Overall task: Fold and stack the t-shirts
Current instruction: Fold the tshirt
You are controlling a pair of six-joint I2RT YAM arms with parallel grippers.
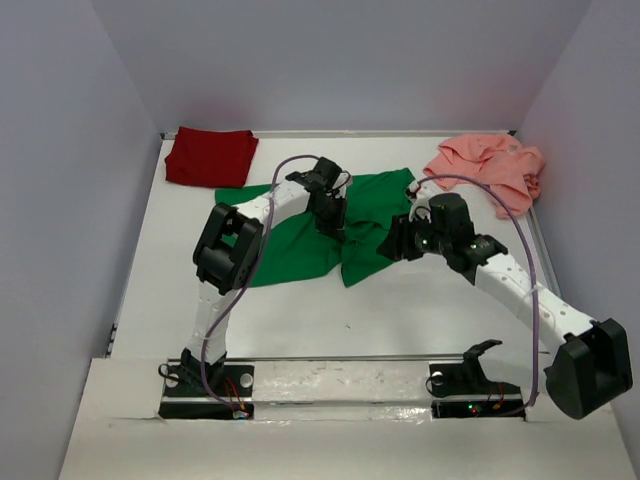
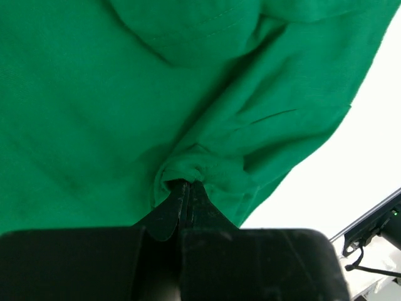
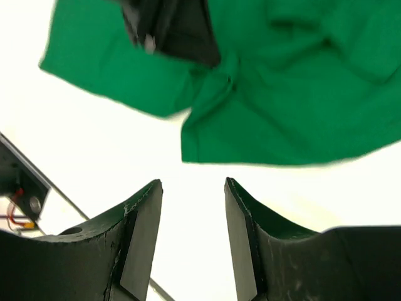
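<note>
The bright green t-shirt (image 1: 295, 250) lies rumpled and partly folded in the middle of the white table (image 1: 400, 310). My left gripper (image 1: 337, 228) is shut on a bunched fold of the green cloth (image 2: 207, 94), pinched at the fingertips (image 2: 187, 183). My right gripper (image 1: 392, 245) stands open just off the shirt's right edge, and nothing is between its fingers (image 3: 193, 185). In the right wrist view the green t-shirt (image 3: 282, 113) lies ahead of the jaws, with the left gripper (image 3: 175, 31) on it. The dark red t-shirt (image 1: 210, 157) lies folded at the back left. At the back right sits the salmon pink t-shirt (image 1: 490, 165), crumpled.
Grey walls close in the table at the back and on both sides. A metal rail (image 1: 350, 360) with the arm bases runs along the near edge. Purple cables (image 1: 520, 225) loop over both arms.
</note>
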